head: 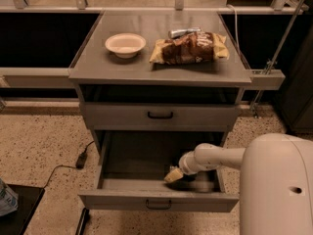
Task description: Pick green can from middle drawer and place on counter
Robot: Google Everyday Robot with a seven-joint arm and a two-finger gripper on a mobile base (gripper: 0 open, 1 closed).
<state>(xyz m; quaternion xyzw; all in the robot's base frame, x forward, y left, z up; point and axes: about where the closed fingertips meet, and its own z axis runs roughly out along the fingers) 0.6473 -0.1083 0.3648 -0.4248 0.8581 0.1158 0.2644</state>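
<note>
The middle drawer is pulled open below a closed drawer. My arm reaches in from the right, and my gripper is low inside the drawer, near its front right part. A dim rounded shape lies on the drawer floor under my wrist; I cannot tell whether it is the green can. No green can shows clearly anywhere. The counter is the grey cabinet top above.
On the counter stand a pale bowl, a brown and yellow chip bag and a plain silver can behind the bag. A closed drawer sits above the open one. A black cable lies on the speckled floor at left.
</note>
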